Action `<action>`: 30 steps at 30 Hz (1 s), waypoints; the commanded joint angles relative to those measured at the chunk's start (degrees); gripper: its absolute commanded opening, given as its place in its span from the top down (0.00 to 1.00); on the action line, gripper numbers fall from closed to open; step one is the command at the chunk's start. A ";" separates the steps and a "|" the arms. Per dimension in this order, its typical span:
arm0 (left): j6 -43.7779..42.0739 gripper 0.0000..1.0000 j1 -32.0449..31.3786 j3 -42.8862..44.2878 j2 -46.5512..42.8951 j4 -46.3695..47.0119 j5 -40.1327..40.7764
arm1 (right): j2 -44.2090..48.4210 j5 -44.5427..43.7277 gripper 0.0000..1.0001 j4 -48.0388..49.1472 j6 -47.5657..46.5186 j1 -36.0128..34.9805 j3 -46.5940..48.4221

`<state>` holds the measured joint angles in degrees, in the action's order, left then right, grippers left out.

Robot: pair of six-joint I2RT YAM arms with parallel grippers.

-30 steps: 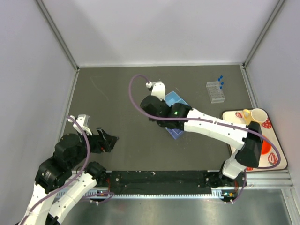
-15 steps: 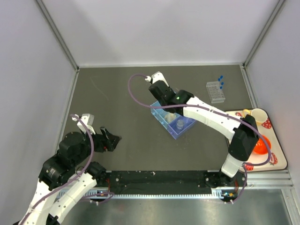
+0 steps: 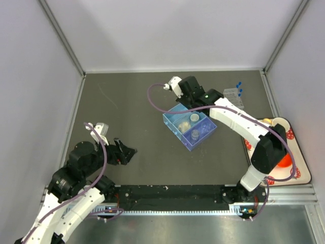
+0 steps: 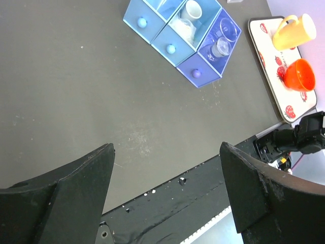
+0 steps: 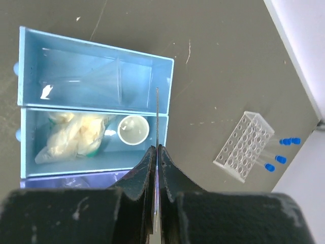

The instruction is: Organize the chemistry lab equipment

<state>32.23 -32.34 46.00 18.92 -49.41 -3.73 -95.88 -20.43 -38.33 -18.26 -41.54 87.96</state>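
A blue box [image 3: 201,141] with three compartments stands mid-table. Seen from the right wrist, its compartments hold a clear funnel [image 5: 104,76], a small round cup [image 5: 133,129] and a crumpled clear bag [image 5: 71,136]. Tiny clear beakers [image 4: 221,43] sit in the purple compartment. My right gripper [image 5: 157,148] hovers over the box's back end [image 3: 189,91], shut on a thin clear stick [image 5: 157,112] seen edge-on. The clear holed tube rack [image 3: 233,99] lies back right, with blue-capped test tubes [image 5: 282,150] in it. My left gripper [image 3: 125,152] hangs open and holds nothing [image 4: 166,152].
The strawberry-patterned tray [image 3: 299,160] lies at the right edge with a yellow mug [image 3: 279,125] and an orange bowl [image 3: 286,159]. The right arm's forearm arches over the tray. Metal rails and grey walls border the dark table.
The right arm has swung from above the blue box toward the back right, uncovering its compartments. The left arm has edged forward and to the right, jaws still open.
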 commanded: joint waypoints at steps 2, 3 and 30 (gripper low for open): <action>0.03 0.11 0.08 -1.61 0.16 5.20 -3.48 | 5.35 13.38 1.00 0.89 -13.72 2.07 -2.09; 0.11 0.11 0.08 -1.79 0.07 5.29 -3.57 | 5.44 15.13 1.00 0.36 -15.30 2.60 -2.27; 0.38 0.11 0.08 -3.63 5.16 9.33 -5.76 | -11.70 45.21 1.00 -18.27 -59.87 11.04 14.78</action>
<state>32.49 -32.34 43.31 22.24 -44.58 -8.08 -105.38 22.48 -52.80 -72.38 -30.98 99.20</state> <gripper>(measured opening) 0.895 0.005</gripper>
